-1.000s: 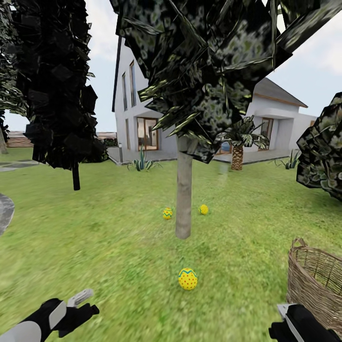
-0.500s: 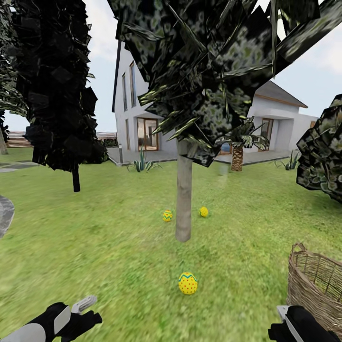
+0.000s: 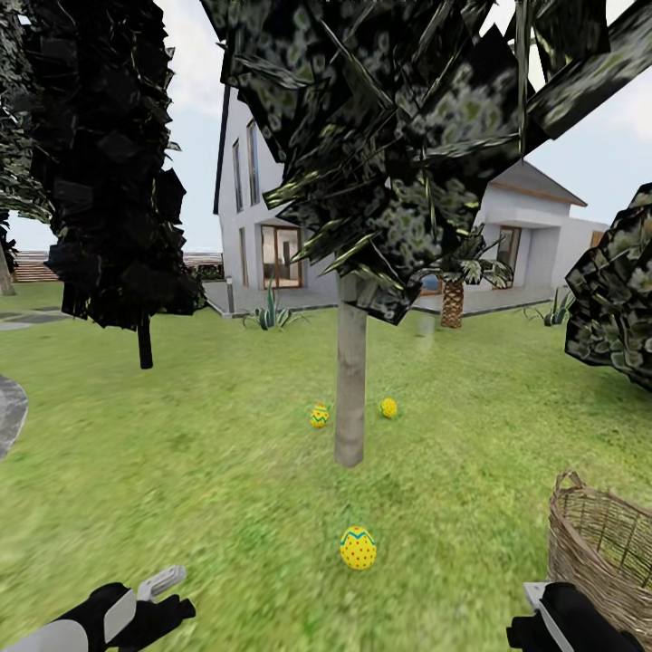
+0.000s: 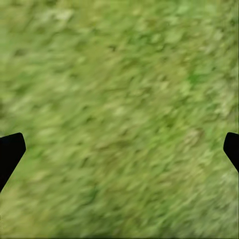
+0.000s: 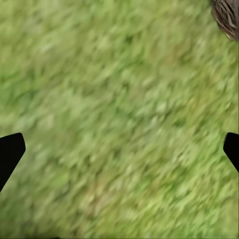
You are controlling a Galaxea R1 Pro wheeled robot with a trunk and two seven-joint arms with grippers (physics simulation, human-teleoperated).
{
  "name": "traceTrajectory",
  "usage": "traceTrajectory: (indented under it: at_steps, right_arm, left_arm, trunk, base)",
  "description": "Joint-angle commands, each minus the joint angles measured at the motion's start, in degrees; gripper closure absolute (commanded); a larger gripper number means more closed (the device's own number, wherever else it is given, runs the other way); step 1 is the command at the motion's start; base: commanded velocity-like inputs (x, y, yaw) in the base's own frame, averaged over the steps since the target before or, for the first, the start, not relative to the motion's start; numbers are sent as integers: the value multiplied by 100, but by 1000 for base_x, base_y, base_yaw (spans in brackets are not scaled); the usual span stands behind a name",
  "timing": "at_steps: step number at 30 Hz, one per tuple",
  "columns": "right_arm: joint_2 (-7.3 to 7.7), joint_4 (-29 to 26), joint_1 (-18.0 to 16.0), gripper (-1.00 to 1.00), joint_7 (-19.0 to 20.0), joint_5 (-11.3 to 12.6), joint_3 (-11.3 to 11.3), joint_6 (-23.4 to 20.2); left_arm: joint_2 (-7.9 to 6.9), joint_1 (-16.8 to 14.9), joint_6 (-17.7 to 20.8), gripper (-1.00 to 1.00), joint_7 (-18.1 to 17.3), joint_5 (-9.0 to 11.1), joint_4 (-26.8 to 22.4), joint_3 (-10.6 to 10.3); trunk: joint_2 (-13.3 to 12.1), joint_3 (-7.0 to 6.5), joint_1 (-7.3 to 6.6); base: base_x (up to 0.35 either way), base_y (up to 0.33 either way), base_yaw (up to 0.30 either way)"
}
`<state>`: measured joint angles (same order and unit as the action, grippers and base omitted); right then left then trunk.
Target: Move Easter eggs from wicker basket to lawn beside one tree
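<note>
On the lawn (image 3: 181, 435) we see all three Easter eggs (image 3: 358, 547) by the tree (image 3: 350, 380); both our grippers (image 4: 119, 149) gape empty, so the task isn't done yet.

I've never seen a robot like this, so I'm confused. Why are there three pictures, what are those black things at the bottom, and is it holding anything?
The big picture is from a camera on the robot's head. The black things are its two arms, the left gripper and the right gripper. The other two pictures come from cameras by each gripper, looking down at the lawn. Both sets of jaws stand wide open with only grass between them, so nothing is held. Three yellow Easter eggs lie on the grass around the tree. The wicker basket stands beside the right arm.
</note>
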<state>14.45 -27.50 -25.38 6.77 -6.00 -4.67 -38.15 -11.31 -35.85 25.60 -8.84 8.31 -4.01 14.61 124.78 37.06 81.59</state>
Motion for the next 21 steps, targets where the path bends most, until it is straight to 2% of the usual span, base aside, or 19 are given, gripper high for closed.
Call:
traceTrajectory:
  at_steps: [1,15,21]
  right_arm:
    - [-7,-7,-2,-100,47,-72,-25,-26]
    - [-60,137,-2,-100,-26,-108,14,-12]
    - [-127,303,-2,-100,-26,-111,10,200]
  left_arm:
    - [5,-1,32,-100,-2,58,13,-11]
    - [37,-1,11,-100,-2,57,117,-11]
    - [72,-1,11,-100,-1,57,120,-11]
  trunk:
    - [-38,-12,-24]
    - [-600,-263,-331]
    - [-840,-371,-463]
  base:
    - [0,0,0]
    - [0,0,0]
    - [0,0,0]
